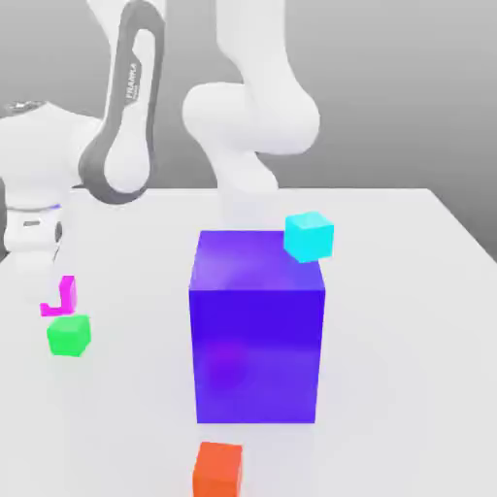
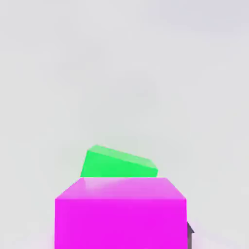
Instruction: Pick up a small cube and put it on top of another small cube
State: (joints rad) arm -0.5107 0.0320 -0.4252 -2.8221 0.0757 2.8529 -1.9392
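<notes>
Magenta cube [image 2: 120, 214], gripped in the closed claw [image 1: 58, 296], hangs just above and beside the green cube [image 1: 69, 335] on the surface [image 1: 408, 291]; releasing off-centre could topple it off.

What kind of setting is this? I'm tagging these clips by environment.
Likely a simulated tabletop test scene: a plain white table, flat-coloured blocks such as the big blue-purple block and green cube, and blank grey backdrop.
</notes>
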